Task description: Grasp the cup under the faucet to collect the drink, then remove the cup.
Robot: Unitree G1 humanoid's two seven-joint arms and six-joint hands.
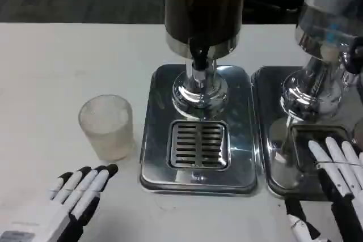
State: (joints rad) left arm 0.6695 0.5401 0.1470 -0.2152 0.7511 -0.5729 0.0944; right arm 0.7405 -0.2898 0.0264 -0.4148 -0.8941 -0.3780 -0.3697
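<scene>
The cup [106,126] stands upright (mouth up) on the bench [39,72], just beyond my left hand [76,196], fingers straight, holding nothing. My right hand [336,188], half cut off, lies spread, empty.

I see even, bright overhead light on the white tabletop [45,72]; glare streaks the steel trays [238,162], and the picture is slightly soft.

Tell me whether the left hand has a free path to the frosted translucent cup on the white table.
Probably yes: the left hand lies just in front of the frosted translucent cup, with bare white table between them.
</scene>
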